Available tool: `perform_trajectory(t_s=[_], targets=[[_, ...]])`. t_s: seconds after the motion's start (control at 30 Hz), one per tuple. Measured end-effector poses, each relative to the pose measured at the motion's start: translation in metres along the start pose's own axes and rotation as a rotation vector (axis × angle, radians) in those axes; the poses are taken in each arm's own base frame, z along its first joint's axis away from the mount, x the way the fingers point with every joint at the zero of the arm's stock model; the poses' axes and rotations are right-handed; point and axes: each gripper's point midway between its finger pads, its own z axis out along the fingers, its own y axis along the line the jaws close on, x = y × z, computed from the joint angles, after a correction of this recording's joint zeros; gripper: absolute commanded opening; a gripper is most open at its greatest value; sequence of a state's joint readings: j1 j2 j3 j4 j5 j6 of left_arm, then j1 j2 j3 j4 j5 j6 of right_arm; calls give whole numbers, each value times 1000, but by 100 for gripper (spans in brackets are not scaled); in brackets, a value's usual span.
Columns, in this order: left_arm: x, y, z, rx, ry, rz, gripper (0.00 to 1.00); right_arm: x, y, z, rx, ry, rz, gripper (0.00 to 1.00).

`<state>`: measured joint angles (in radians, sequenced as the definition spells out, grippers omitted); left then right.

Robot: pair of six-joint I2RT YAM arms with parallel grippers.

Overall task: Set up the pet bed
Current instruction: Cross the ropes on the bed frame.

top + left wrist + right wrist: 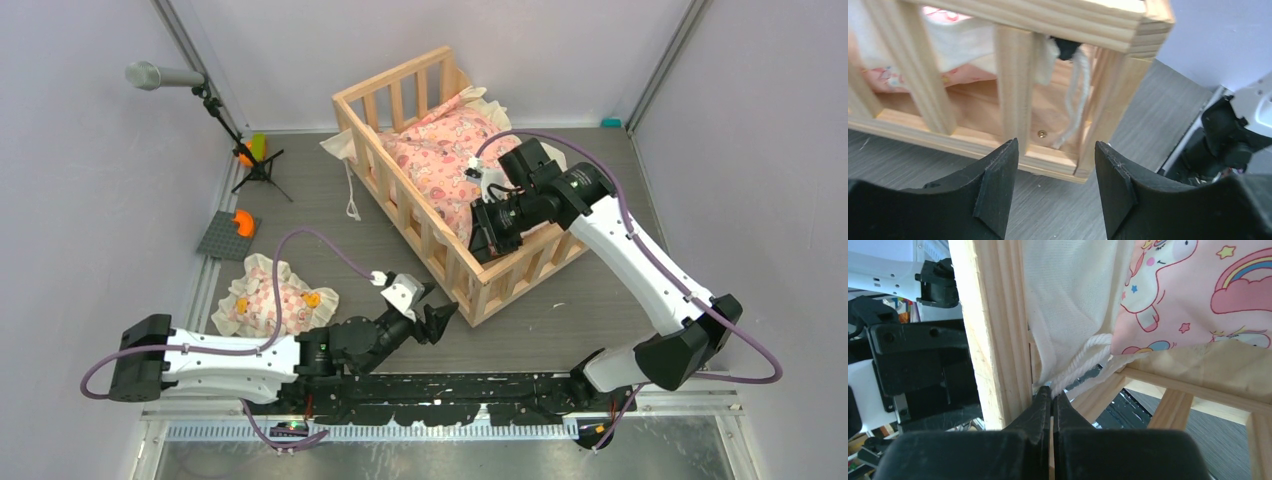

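Note:
The pet bed point(405, 195), a pale wooden crib with slatted sides, stands mid-table with a pink printed cushion point(440, 150) lying in it. My right gripper point(478, 245) reaches down inside the bed's near corner. In the right wrist view it point(1052, 390) is shut on the cushion's white cord point(1083, 360), beside a corner post point(993, 325). My left gripper point(442, 318) is open and holds nothing, just outside that same corner. Its view shows the slats point(1013, 85), the cord point(1078, 90) hanging inside, and its open jaws point(1055, 145) above the grey tabletop.
A small frilled pillow point(270, 300) lies on the table just beyond my left arm. Further back left are a grey baseplate with an orange piece point(228, 235) and a microphone on a tripod point(255, 170). Walls close in the table on three sides.

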<state>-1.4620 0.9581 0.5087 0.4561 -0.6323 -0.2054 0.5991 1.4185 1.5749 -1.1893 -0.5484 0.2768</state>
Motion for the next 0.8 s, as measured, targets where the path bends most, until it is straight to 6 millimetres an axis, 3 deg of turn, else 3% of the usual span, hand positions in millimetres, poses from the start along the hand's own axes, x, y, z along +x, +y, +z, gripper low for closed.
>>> perform_trajectory(t_s=[0.2, 0.8], targets=[[-3, 18, -3, -83, -53, -22, 59, 2, 0, 4, -26, 13, 10, 0], [-1, -2, 19, -45, -98, -29, 60, -5, 2, 4, -64, -71, 6, 0]])
